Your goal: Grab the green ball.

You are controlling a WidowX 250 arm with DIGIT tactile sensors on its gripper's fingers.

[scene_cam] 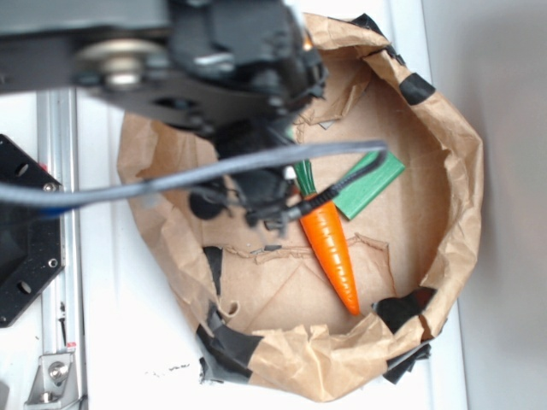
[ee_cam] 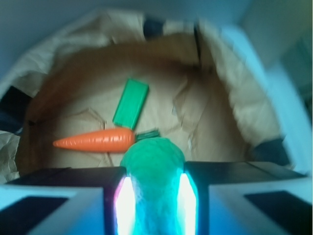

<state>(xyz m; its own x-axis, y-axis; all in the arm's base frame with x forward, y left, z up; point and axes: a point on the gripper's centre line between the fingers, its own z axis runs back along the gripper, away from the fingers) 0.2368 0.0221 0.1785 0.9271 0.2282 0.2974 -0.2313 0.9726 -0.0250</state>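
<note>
In the wrist view the orange carrot [ee_cam: 95, 140] lies farthest left on the brown paper floor of the paper bag [ee_cam: 234, 98], tip pointing left. Just right of it and higher, the flat green block [ee_cam: 131, 104] rests on a slant, close to the carrot's leafy end. Right of that, at the bottom middle, the green ball [ee_cam: 153, 159] sits between the two fingers of the gripper [ee_cam: 152, 196], which press in on its left and right sides, with bright glare along both edges where they meet it; the gripper reads as pinched onto the ball. Judging by its pebbled, dimpled skin and small size, the ball is probably light and fairly firm, with enough texture to resist sliding, though a sphere can squirt out of flat pads if held off-centre. The best hold is across its widest part, and the fingers appear to be about there. In the exterior view the arm [scene_cam: 214, 60] covers the ball entirely, so only the carrot and the block show inside the bag's rolled rim.
</note>
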